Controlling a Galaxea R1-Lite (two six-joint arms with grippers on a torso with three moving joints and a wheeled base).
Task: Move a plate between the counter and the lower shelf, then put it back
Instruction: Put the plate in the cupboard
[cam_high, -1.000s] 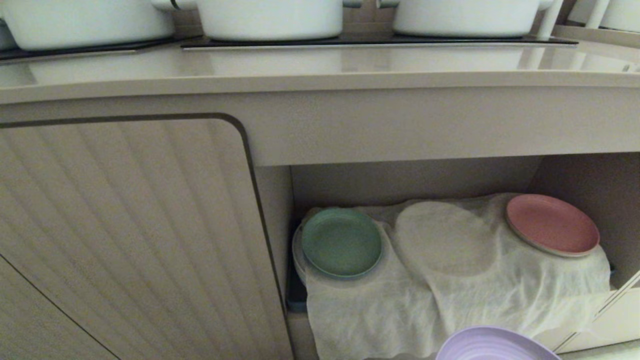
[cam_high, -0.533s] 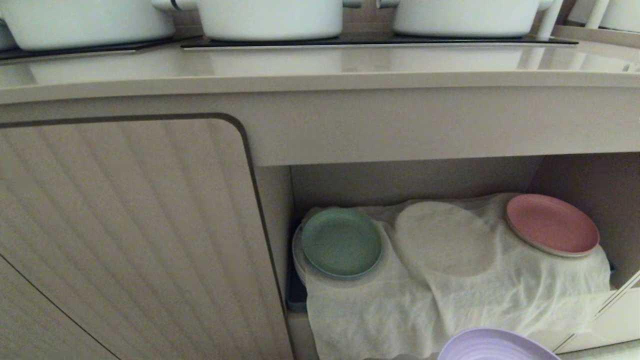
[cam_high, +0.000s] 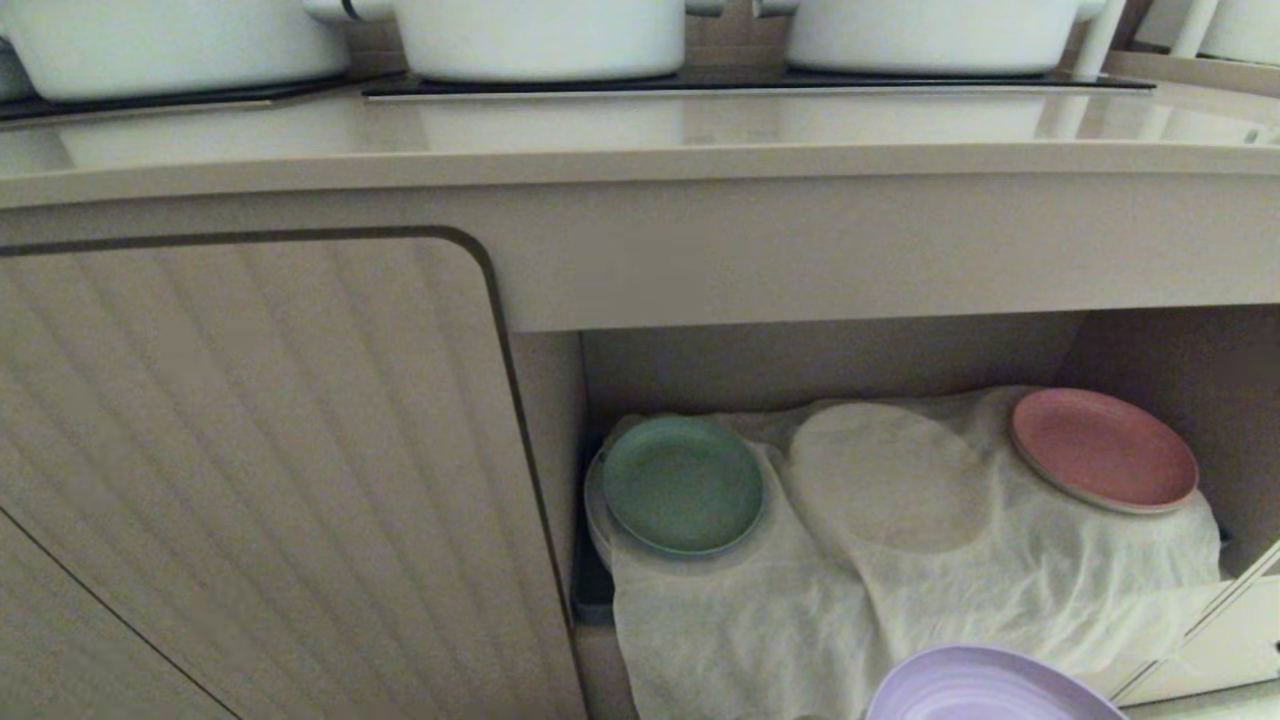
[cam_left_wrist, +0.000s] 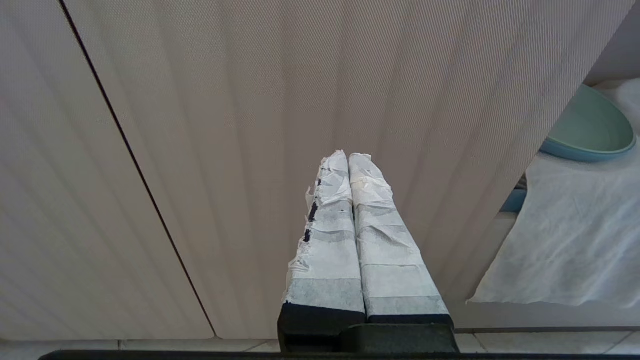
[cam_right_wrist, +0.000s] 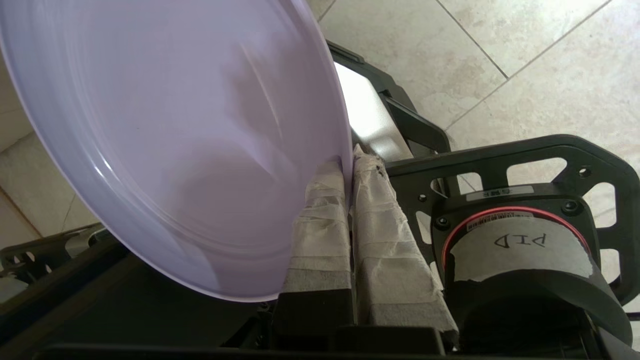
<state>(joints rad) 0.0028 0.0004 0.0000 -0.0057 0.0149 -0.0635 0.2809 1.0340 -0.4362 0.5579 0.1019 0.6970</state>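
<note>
Clamping plate rim: right hand | left hand: together, parked

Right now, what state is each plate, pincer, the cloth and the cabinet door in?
lilac plate: tilted, rim pinched in the right pincer, off the shelf.
green plate: resting on the cloth, left hump.
pink plate: resting tilted on the right hump.
white cloth: draped over the lower shelf; middle hump bare.
left pincer: shut, empty, facing the closed cabinet door.
</note>
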